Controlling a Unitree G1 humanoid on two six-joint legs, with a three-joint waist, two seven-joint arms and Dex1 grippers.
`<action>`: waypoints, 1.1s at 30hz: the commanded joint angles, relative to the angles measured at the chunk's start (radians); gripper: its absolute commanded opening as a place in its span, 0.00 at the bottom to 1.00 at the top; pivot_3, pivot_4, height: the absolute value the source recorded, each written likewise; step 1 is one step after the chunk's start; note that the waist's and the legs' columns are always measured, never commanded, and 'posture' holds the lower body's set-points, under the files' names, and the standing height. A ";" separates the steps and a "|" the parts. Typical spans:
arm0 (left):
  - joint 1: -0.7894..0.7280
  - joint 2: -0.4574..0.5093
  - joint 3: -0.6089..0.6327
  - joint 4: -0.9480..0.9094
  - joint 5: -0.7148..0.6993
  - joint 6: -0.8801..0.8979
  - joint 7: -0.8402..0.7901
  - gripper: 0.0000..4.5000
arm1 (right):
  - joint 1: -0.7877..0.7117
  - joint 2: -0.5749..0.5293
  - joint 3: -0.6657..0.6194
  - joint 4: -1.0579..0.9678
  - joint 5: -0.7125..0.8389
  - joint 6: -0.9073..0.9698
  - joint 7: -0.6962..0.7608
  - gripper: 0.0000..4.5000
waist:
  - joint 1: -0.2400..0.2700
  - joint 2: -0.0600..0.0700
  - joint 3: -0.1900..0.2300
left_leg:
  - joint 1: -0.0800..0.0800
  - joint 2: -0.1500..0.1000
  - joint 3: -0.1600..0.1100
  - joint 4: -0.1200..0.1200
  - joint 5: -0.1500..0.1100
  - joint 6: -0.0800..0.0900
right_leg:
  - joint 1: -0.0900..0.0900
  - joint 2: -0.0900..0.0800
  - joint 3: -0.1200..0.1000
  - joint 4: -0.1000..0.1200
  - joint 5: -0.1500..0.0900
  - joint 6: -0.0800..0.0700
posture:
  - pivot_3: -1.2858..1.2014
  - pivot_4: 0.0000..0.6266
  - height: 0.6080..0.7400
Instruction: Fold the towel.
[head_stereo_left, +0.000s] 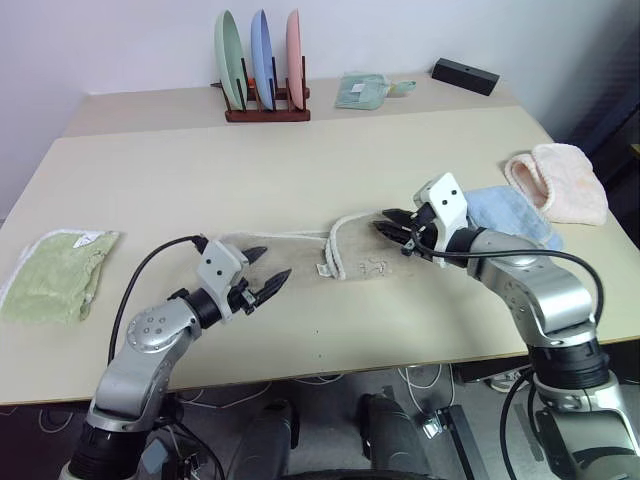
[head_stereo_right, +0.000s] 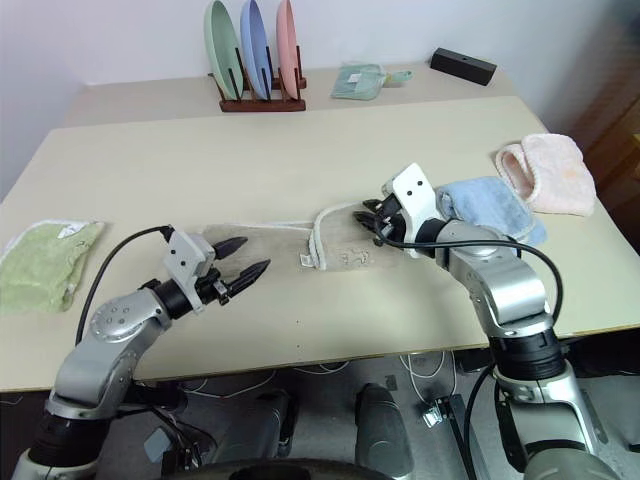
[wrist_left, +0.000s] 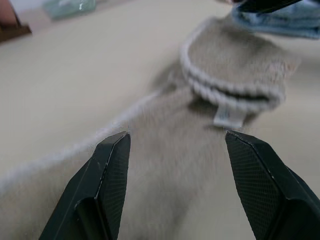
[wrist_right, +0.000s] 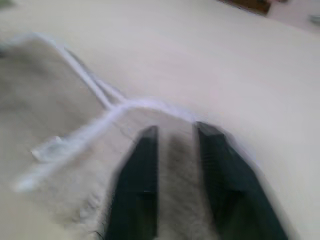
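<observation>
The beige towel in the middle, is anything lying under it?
The towel lies on the bare table, its right part folded back over itself, so towel lies under towel there. Whether anything else sits beneath cannot be seen, the cloth covers it.

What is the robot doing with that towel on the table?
It is folding the beige towel that lies along the near part of the table. The right gripper is over the towel's right end, where part of it is already doubled over, and its fingers are closing, still a little apart. The left gripper waits open at the towel's left end, holding nothing. Other cloths lie around it: a green one, a blue one and a pink one.
</observation>
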 joint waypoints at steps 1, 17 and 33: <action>0.023 -0.007 0.012 -0.066 -0.008 0.005 0.023 0.68 | -0.029 0.040 0.055 0.103 -0.069 -0.106 0.003 0.01 | 0.000 0.000 0.000 | 0.000 0.000 0.000 0.000 0.000 0.000 | 0.000 0.000 0.000 0.000 0.000 0.000 | 0.52 0.24 0.97; 0.257 -0.130 0.161 -0.240 -0.168 0.140 0.204 0.73 | -0.074 0.016 0.015 0.109 -0.108 -0.277 0.118 0.12 | 0.000 0.000 0.000 | 0.001 0.000 0.000 0.000 0.000 0.000 | 0.001 0.000 0.000 0.000 0.000 0.000 | 0.52 0.24 0.97; 0.130 -0.455 0.402 -0.171 -0.914 0.431 0.954 1.00 | -0.094 -0.016 0.052 -0.086 -0.041 -0.293 0.291 0.99 | 0.008 -0.002 0.000 | 0.000 0.000 -0.002 0.003 0.000 0.000 | 0.002 0.000 -0.001 0.000 0.000 0.000 | 0.52 0.24 0.97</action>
